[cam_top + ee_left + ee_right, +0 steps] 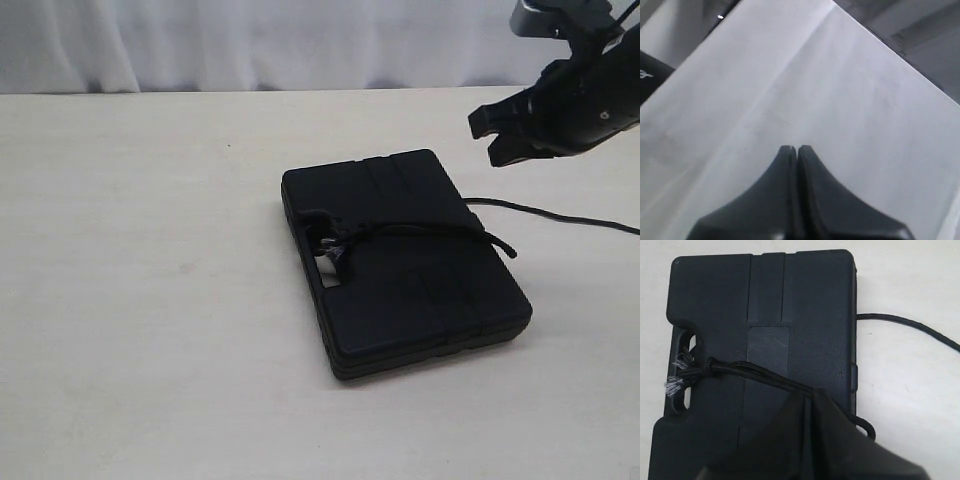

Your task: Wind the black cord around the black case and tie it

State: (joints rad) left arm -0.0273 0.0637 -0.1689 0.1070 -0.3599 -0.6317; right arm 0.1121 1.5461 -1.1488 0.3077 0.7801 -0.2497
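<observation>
Lying flat on the pale table (150,250), long axis running near-to-far, handle slot facing left: matte, ribbed rectangular black case (420,290), braided black cord (420,228) crossing its width from a frayed knot, left gripper (797,148) and right gripper (807,396) pressing jaws together, gripping nothing.

black cord (755,373) across black case (715,295), frayed knot (682,375) at handle slot (688,399), jaws together

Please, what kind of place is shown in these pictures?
Probably a robot lab workbench, not a home: a pale table, a plain white curtain behind it, and the black case with the black cord across it, near the right gripper.
</observation>
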